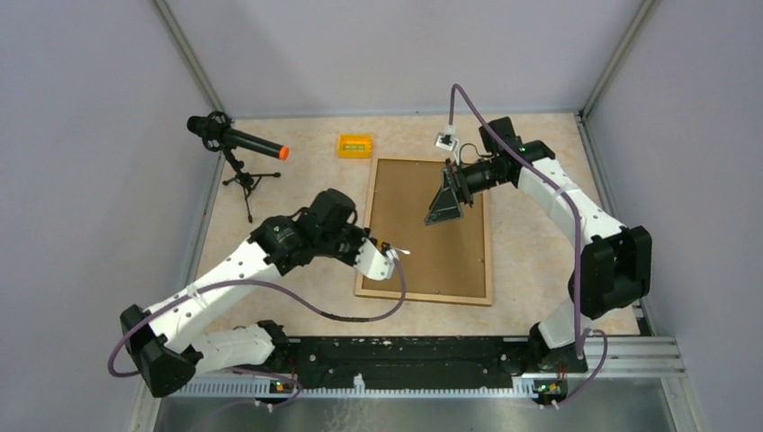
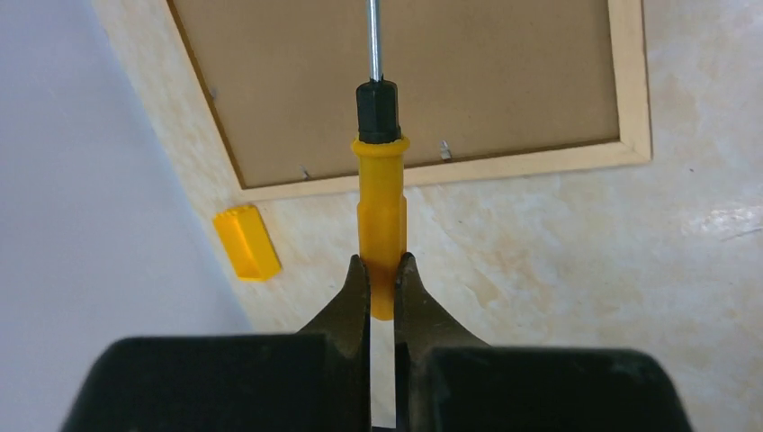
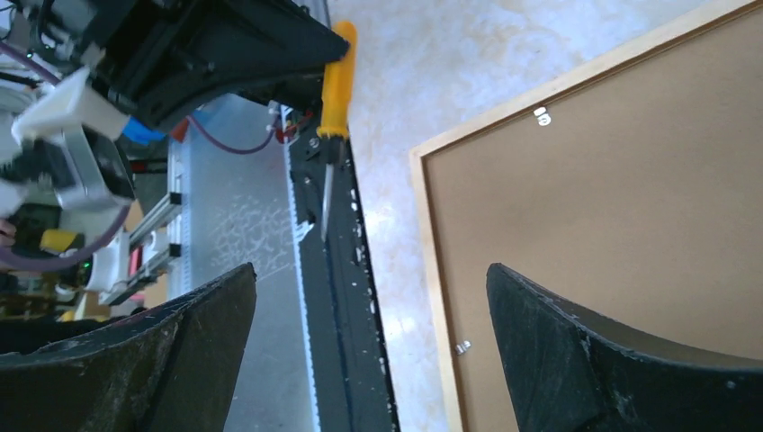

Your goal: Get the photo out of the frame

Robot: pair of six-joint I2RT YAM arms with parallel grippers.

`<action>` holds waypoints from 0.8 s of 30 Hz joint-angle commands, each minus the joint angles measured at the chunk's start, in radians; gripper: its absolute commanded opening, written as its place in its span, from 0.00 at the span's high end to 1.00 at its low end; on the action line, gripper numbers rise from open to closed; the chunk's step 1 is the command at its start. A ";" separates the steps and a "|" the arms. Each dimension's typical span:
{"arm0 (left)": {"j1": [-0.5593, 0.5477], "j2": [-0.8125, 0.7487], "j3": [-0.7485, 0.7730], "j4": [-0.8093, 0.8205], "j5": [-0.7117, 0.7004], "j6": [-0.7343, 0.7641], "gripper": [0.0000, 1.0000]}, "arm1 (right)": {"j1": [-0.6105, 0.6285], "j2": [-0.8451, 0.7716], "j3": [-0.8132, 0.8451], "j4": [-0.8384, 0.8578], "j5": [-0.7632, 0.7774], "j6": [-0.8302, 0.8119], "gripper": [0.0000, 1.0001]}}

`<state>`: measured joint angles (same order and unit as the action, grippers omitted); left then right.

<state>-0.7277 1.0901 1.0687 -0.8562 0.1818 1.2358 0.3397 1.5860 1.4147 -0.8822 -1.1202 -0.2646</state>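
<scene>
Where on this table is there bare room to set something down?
Roomiest: the table right of the frame, between its rim and the right arm. A patch lies between the telescope tripod and the frame, beyond the left arm. Crowded: over the frame, where the left gripper and right gripper hover, and around the yellow box.

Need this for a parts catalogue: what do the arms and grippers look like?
The left arm and right arm have white shells with black joints. A purple cable trails each. The left gripper and right gripper have black, tapered fingers.

Lab test cell — grey walls (image 1: 90, 135), tripod telescope (image 1: 236, 139).
</scene>
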 commanded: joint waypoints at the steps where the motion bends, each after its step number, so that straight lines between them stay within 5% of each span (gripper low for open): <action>1: -0.153 0.059 0.089 0.123 -0.269 -0.074 1.00 | 0.053 -0.004 -0.033 0.066 -0.069 0.067 0.04; 7: -0.260 0.118 0.118 0.250 -0.447 0.020 1.00 | 0.116 -0.008 -0.134 0.156 -0.130 0.125 0.06; 12: -0.272 0.141 0.142 0.291 -0.435 0.023 1.00 | 0.127 0.007 -0.154 0.213 -0.155 0.172 0.16; 24: -0.274 0.123 0.148 0.283 -0.370 -0.042 0.96 | 0.137 0.038 -0.138 0.189 -0.169 0.141 0.95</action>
<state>-0.9970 1.2434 1.1782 -0.5900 -0.2253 1.2324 0.4648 1.6188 1.2621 -0.6964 -1.2552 -0.0940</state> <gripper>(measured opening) 0.042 0.168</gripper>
